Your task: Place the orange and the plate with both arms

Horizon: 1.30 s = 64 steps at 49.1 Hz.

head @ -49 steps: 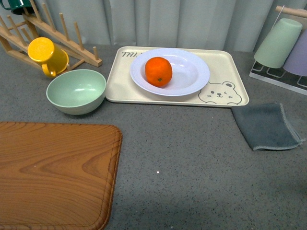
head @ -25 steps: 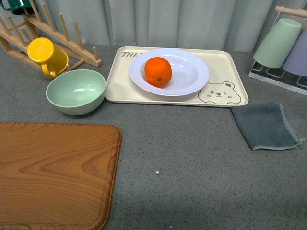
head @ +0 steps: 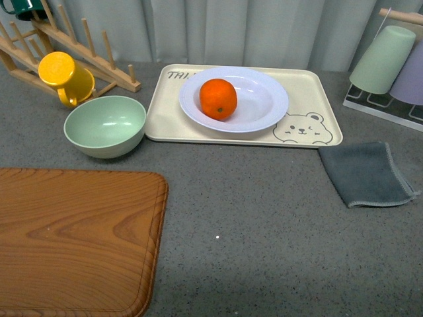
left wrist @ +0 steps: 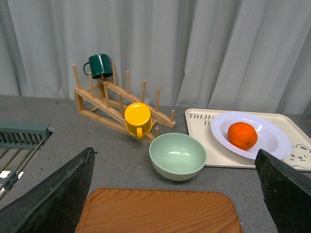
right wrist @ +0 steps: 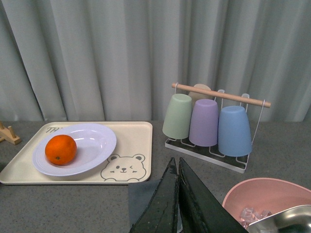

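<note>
Now the orange (head: 218, 99) sits in the plate (head: 264, 99) on the bear tray (head: 310, 135) at the grey counter's (head: 264, 218) far edge, before grey curtains (left wrist: 194, 48); the left gripper (left wrist: 175, 194) is spread apart, the right gripper (right wrist: 177, 194) pressed together.

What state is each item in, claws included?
orange: resting in the plate, ungripped
plate: upright on the tray
green bowl: upright, empty
yellow mug: tipped on its side at the wooden rack
grey cloth: lying flat
left claw: open
right claw: shut
</note>
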Motion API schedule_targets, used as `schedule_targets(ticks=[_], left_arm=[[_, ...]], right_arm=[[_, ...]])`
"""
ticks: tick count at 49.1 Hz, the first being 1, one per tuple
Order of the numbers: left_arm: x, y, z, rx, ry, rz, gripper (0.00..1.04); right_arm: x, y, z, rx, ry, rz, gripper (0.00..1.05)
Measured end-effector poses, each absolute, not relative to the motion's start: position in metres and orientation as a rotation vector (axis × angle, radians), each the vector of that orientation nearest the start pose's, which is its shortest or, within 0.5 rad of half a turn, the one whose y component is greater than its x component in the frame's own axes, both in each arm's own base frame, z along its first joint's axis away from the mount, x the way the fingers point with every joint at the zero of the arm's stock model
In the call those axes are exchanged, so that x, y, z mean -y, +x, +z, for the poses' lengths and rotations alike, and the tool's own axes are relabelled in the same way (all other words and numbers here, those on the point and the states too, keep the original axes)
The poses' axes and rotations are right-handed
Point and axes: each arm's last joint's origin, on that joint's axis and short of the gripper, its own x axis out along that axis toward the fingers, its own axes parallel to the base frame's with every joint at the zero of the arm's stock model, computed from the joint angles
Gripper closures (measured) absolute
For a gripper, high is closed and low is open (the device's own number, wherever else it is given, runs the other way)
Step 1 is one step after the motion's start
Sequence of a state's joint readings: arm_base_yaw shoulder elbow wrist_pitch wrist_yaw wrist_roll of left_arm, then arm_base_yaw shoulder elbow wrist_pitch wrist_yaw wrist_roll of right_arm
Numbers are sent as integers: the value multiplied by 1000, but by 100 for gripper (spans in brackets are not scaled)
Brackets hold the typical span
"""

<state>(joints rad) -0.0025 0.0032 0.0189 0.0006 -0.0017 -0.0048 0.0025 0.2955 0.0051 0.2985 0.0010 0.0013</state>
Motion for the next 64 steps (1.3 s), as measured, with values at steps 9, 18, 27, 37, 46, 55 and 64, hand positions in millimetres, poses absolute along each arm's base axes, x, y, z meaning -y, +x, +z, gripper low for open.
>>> schedule_targets(ticks=[9,18,27,37,46,55,64], left_arm=[[0,97,170,16,-5,-1,6],[0,97,170,16,-5,-1,6],[0,97,170,16,-5,-1,6],[0,97,170,16,-5,-1,6],[0,97,170,16,-5,-1,6],[0,97,170,16,-5,-1,6],[0,97,170,16,-5,-1,6]], right_arm=[[0,111,168,9,1,2,104],[0,109,168,9,1,2,104],[0,98,165,2,-1,4,101],[0,98,165,2,0,4,70],[0,98,165,3,0,4,35],[0,98,165,3,1,4,7],[0,98,165,3,0,4,9]])
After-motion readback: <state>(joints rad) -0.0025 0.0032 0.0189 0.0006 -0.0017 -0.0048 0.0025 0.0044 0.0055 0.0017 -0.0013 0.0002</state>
